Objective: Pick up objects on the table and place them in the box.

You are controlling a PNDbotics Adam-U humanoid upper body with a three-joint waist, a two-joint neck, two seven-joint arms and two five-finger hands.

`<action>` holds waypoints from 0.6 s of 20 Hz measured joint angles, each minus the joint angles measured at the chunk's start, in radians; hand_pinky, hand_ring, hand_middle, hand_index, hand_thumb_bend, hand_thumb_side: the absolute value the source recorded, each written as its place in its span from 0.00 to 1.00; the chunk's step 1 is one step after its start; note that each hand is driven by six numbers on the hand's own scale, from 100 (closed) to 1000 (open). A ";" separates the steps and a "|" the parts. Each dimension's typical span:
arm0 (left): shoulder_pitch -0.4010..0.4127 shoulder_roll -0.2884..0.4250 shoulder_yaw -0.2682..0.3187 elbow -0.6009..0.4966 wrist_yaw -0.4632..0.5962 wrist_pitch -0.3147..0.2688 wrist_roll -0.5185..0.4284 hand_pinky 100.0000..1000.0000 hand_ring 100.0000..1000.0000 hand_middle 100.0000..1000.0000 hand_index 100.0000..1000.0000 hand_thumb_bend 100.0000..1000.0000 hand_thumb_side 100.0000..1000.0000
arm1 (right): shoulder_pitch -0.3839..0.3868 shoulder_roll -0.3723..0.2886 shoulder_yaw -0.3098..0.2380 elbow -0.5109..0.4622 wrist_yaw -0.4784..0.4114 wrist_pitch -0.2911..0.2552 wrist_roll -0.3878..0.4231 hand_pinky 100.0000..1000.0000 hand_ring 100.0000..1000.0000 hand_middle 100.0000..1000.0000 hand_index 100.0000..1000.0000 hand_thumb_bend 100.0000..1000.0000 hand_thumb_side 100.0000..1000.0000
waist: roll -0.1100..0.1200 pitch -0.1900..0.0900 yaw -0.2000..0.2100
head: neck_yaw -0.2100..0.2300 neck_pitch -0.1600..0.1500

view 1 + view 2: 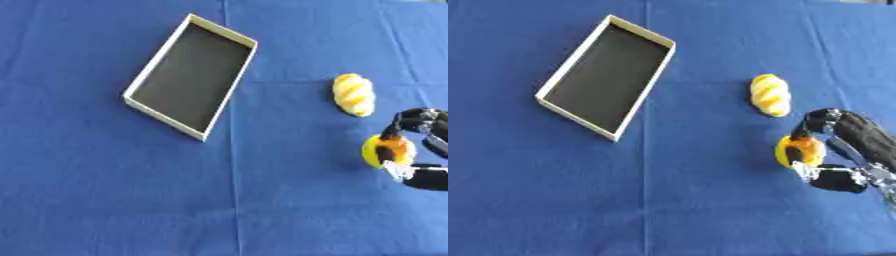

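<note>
**Ana:** Two things are sitting outside the box (190, 75) at the moment, both at the right of the frame. The right hand (846, 150) is curling around the round yellow and orange object (798, 151) at the lower right, with fingers arching over its top and the thumb coming in from below.

**Ben:** Is it actually lifting it?

**Ana:** I am not seeing enough to say; the object is looking as if it is on the blue cloth (105, 200) or just above it. The left hand is not showing in either view.

**Ben:** So what is worrying you?

**Ana:** The object is rounded, and only part of it is being covered by the fingers. I am guessing it could be rolling or squirting out toward the left as the hand is rising, since nothing is blocking that side.

**Ben:** And the bread roll (353, 94)?

**Ana:** It is lying just above the hand, near but apart. If the arm is swinging up and left toward the box, the fingers or wrist could be clipping the roll and pushing it away.

**Ben:** The box itself?

**Ana:** It is sitting tilted in the upper left, well apart from the hand, empty, with low walls. A long carry is giving the object time to slip, and a low approach could be knocking the near rim and shifting the box.
</note>
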 measured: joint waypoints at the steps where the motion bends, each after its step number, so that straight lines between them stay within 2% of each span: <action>1: 0.000 0.000 0.000 0.000 0.000 0.000 0.000 0.79 0.78 0.77 0.87 0.00 0.59 | -0.001 -0.001 -0.001 0.000 -0.005 -0.008 -0.007 0.74 0.55 0.41 0.46 0.00 0.13 | 0.000 -0.002 0.000 | 0.000 0.000; 8: 0.000 0.000 0.000 0.000 0.004 0.001 -0.001 0.79 0.78 0.77 0.87 0.00 0.59 | -0.033 -0.027 -0.020 0.000 -0.053 -0.068 -0.055 0.75 0.54 0.40 0.46 0.00 0.11 | -0.001 -0.007 0.000 | -0.001 0.000; 12: -0.016 0.001 -0.007 0.000 0.011 0.000 -0.002 0.79 0.78 0.77 0.87 0.00 0.59 | -0.091 -0.068 -0.025 0.000 -0.113 -0.100 -0.067 0.75 0.54 0.39 0.46 0.00 0.11 | -0.002 -0.009 0.013 | -0.009 0.000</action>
